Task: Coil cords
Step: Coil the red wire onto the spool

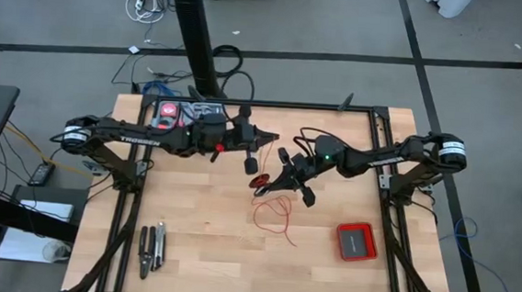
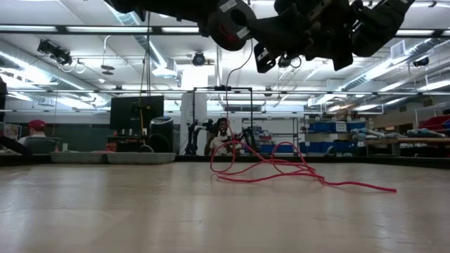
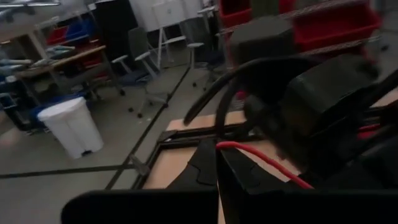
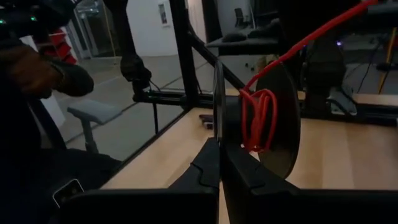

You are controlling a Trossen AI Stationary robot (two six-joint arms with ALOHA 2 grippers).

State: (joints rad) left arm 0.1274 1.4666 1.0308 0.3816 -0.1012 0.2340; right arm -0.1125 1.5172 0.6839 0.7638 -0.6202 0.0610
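right fingers (image 4: 219,163) closed on spool (image 4: 273,118) | red wire (image 4: 258,121) coiled | left fingers (image 3: 217,165) closed on wire

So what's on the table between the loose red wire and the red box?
Nothing: in the high view only bare wooden table lies between the red wire and the red box.

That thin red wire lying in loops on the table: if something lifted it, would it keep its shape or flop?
Probably flop: the red wire sprawls in loose, uneven loops across the table. It looks light, being very thin. It bends readily, since part is already wound tightly on the black spool.
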